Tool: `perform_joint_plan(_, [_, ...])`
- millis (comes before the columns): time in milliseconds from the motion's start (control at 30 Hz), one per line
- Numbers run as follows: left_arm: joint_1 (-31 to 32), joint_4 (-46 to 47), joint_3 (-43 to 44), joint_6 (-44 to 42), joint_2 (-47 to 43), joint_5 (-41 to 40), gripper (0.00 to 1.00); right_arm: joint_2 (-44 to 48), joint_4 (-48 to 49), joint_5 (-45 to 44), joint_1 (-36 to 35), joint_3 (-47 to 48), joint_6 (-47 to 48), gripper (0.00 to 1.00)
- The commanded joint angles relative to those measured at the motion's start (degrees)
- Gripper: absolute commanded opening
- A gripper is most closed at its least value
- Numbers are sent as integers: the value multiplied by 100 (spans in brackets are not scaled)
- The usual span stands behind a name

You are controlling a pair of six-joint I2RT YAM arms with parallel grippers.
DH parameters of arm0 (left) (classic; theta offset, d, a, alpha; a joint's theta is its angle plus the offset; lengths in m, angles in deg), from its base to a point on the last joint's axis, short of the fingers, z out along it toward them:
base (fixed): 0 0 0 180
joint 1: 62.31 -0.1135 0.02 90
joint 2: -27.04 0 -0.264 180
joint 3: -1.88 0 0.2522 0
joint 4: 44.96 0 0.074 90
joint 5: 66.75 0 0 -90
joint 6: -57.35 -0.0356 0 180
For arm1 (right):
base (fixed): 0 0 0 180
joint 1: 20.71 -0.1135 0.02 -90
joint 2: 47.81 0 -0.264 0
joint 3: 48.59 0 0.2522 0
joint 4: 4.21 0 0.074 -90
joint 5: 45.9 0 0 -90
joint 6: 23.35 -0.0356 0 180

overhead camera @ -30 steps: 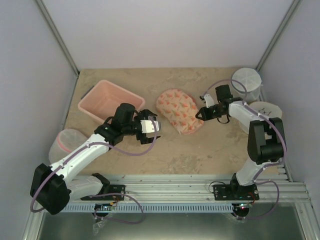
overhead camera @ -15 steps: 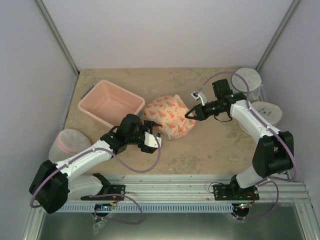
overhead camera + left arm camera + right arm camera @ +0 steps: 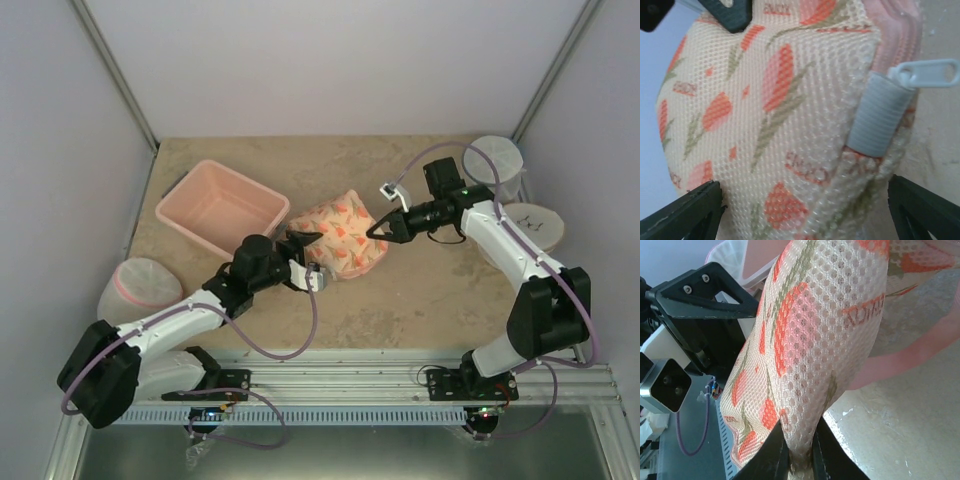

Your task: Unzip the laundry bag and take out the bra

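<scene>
1. Bag (image 3: pixel 338 232) stands propped up mid-worktop (image 3: pixel 430 300), its fabric edge pinched tight in the right tool (image 3: pixel 378 229).
2. Left tool (image 3: pixel 308 258) gapes wide around the near end, holding nothing, just beside the zip pull (image 3: pixel 927 74).
3. Zip looks shut and the bra is unseen, so unzipping and removal both remain.

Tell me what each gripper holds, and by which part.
Right gripper pinches the laundry bag by a fold of mesh at its edge. Left gripper is open, straddling the bag near its zipper pull, holding nothing.

Right end effector (image 3: pixel 799 454) pinches laundry bag (image 3: pixel 810 340) fabric; pink loop (image 3: pixel 912 356) beside.
</scene>
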Motion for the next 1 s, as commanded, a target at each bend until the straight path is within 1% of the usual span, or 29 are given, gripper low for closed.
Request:
perform_joint_plan(0, [20,430,79,209,-150,215,87,68,-126,471,-83,181,195,1])
perform_joint_plan(133, [20,13,201,293,-236,492,69,43,-103,441,-83,181,227,1])
perform_joint_plan(200, [20,-309,300,354,-276,607,58,10,-79,334,-83,222,191,1])
perform_joint_plan(233, [20,-540,346,422,-305,693,47,-15,-67,260,-79,258,164,1])
perform_joint_plan(267, [20,-695,389,533,-336,747,38,-32,-55,176,-70,299,139,1])
perform_joint_plan(333, [20,-1013,478,770,-380,868,26,-77,-33,-55,-65,428,76,3])
perform_joint_plan(433, [24,-1341,582,1161,-459,1071,12,-88,18,-568,-63,624,-115,16])
perform_joint_plan(500, [20,-1284,650,1821,-474,1035,3,-29,67,-992,-57,783,-260,32])
perform_joint_plan(533, [24,-1217,681,2246,-470,980,0,20,102,-1276,-57,883,-353,35])
perform_joint_plan(600, [20,-1143,729,3028,-463,919,0,170,187,-1875,-57,1100,-515,48])
perform_joint_plan(700, [20,-1078,757,4151,-457,862,0,422,327,-2781,-65,1460,-676,53])
perform_joint_plan(800, [20,-869,761,5050,-462,605,0,671,494,-3469,-101,1705,-922,55])
perform_joint_plan(867, [20,-742,770,5466,-465,444,0,894,605,-3631,-189,1743,-933,54])
perform_joint_plan(933, [20,-681,788,5738,-466,389,0,1137,866,-3357,-436,1540,-807,52])
perform_joint_plan(967, [20,-664,782,5797,-471,398,0,1281,1048,-3035,-563,1346,-768,51])
